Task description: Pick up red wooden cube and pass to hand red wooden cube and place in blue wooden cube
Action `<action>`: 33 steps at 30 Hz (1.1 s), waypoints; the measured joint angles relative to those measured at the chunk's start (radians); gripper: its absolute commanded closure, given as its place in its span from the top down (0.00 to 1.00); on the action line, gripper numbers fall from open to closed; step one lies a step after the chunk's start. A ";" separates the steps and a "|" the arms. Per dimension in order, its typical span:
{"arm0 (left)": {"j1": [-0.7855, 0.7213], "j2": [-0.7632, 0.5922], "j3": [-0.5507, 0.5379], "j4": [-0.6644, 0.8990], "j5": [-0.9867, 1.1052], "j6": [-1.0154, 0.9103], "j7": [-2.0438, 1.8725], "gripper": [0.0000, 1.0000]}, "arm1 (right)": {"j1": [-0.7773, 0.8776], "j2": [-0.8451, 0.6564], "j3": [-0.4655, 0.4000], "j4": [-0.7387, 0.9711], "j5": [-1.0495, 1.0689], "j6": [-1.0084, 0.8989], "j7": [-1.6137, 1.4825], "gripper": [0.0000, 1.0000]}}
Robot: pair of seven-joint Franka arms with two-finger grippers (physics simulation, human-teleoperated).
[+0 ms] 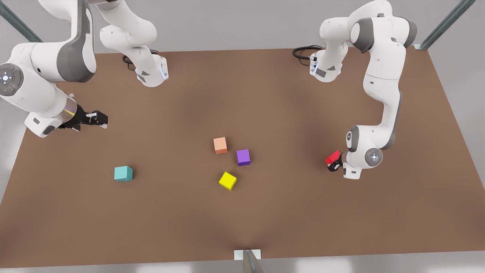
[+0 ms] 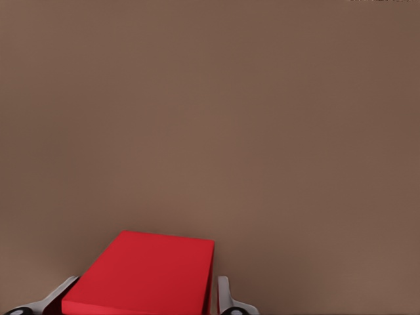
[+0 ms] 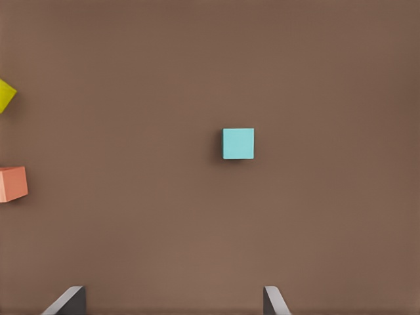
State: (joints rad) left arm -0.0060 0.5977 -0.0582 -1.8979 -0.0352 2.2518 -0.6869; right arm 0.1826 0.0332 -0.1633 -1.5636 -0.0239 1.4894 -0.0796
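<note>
The red wooden cube (image 1: pixel 333 156) is off the table at the front view's right, tilted, with my left gripper (image 1: pixel 334 164) shut on it. In the left wrist view the red cube (image 2: pixel 144 275) sits between the two fingers (image 2: pixel 225 296) over bare table. The blue wooden cube (image 1: pixel 123 173), teal in colour, rests on the table toward the front view's left. My right gripper (image 1: pixel 100 119) hovers above the table behind that cube, open and holding nothing. From the right wrist the teal cube (image 3: pixel 237 143) lies well ahead of the right gripper (image 3: pixel 172 299).
Three other cubes sit near the middle of the brown table (image 1: pixel 303 227): pale orange (image 1: pixel 220 145), purple (image 1: pixel 243 157) and yellow (image 1: pixel 227 181). The orange cube (image 3: pixel 12 184) and yellow cube (image 3: pixel 5 95) also appear in the right wrist view. Both arm bases stand at the far edge.
</note>
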 measured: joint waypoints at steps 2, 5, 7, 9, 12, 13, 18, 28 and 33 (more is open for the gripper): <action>-0.001 0.001 0.000 0.000 -0.006 0.007 -0.009 0.71 | -0.001 0.000 0.000 -0.003 0.000 0.001 0.000 1.00; -0.004 -0.001 -0.001 0.005 -0.014 0.013 -0.022 0.71 | -0.003 0.000 0.000 -0.006 0.001 0.002 0.000 1.00; -0.008 -0.017 -0.008 0.037 -0.017 0.012 -0.029 0.70 | -0.004 0.000 0.000 -0.006 0.001 0.003 -0.001 1.00; -0.009 -0.031 -0.030 0.075 -0.018 0.010 -0.035 0.71 | -0.010 0.030 0.002 0.008 0.014 0.007 -0.005 1.00; -0.006 0.015 -0.116 0.265 -0.019 -0.052 -0.043 0.71 | -0.017 0.201 0.002 0.102 0.194 0.008 -0.047 1.00; -0.005 0.027 -0.160 0.319 -0.019 -0.082 -0.045 0.71 | -0.012 0.291 0.003 0.166 0.283 0.008 -0.071 1.00; -0.005 0.167 -0.393 0.596 -0.154 -0.207 -0.032 0.70 | 0.007 0.656 0.048 0.405 0.787 0.067 -0.272 1.00; -0.022 0.414 -0.609 0.736 -0.603 -0.225 0.228 0.57 | 0.016 0.832 0.191 0.419 1.275 0.284 -0.938 1.00; -0.024 0.447 -0.646 0.737 -0.660 -0.182 0.414 0.57 | 0.016 0.844 0.201 0.404 1.339 0.300 -1.212 1.00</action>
State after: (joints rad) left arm -0.0305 1.0450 -0.7040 -1.1609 -0.6947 2.0696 -0.2731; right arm 0.1988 0.8770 0.0374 -1.1593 1.3152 1.7899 -1.2914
